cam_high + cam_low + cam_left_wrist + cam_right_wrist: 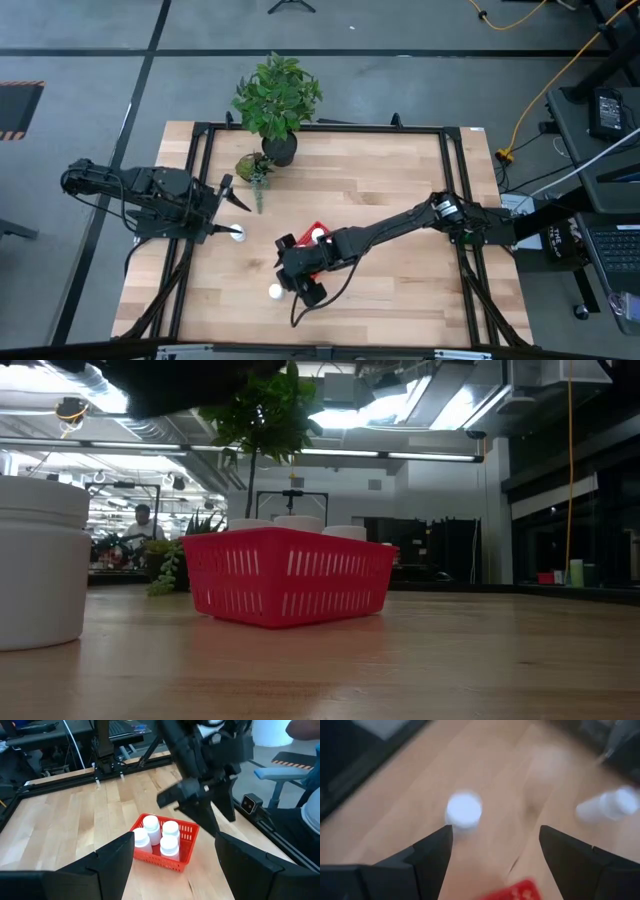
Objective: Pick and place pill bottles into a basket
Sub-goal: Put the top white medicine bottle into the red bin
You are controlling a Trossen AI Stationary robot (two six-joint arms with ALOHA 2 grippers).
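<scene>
The red basket (167, 847) stands mid-table and holds several white pill bottles (160, 837); their caps show over its rim in the low view (300, 520). In the high view my right arm covers most of the basket (318, 230). My right gripper (292, 270) is open and empty just near-left of the basket, above the table. One bottle (275, 291) stands on the table ahead of it and also shows in the right wrist view (464, 810). Another bottle (238, 233) stands beside my left gripper (222, 208), which is open and empty at the table's left.
A potted plant (277, 100) and a small green succulent (254, 168) stand at the table's far side, left of centre. Black frame rails (200, 150) run along the table's edges. Bare wood lies to the right of and nearer than the basket.
</scene>
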